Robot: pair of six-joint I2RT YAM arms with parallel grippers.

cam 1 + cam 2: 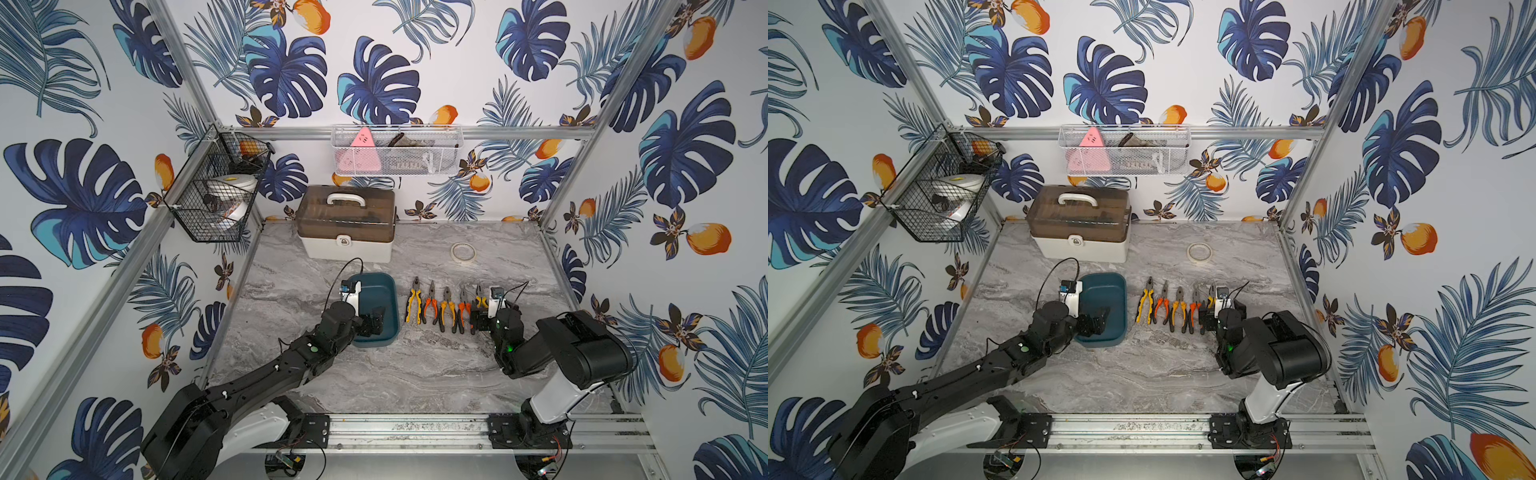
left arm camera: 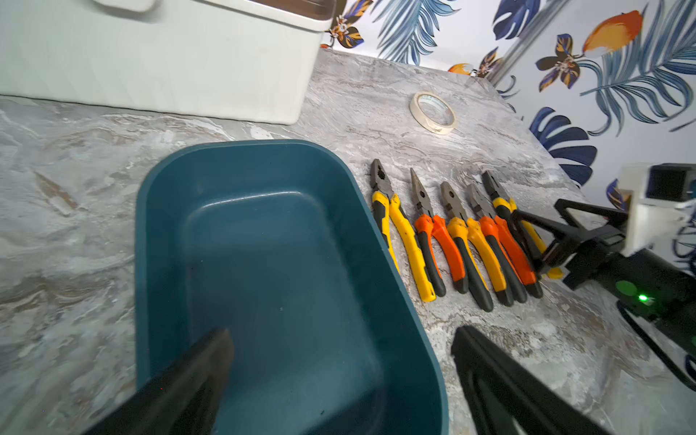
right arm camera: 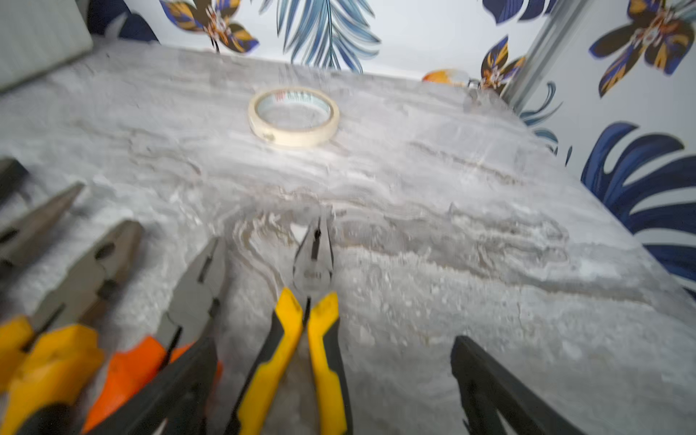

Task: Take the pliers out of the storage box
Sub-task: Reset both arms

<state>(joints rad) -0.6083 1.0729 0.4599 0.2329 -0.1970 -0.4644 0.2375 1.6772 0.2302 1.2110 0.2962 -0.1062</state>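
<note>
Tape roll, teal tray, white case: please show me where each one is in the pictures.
tape roll [image 3: 293,140], right wrist view, on the outer wall of the ring.
teal tray [image 2: 278,263], left wrist view, on its bare floor.
white case [image 1: 365,249], in a top view, on the white lower body.

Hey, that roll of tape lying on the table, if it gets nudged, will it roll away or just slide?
Probably slide: the tape roll lies flat on the table, so it should not roll unless tipped on edge. It is a thin hollow ring, so likely light and easily shoved. The table looks smooth, offering little drag.
</note>
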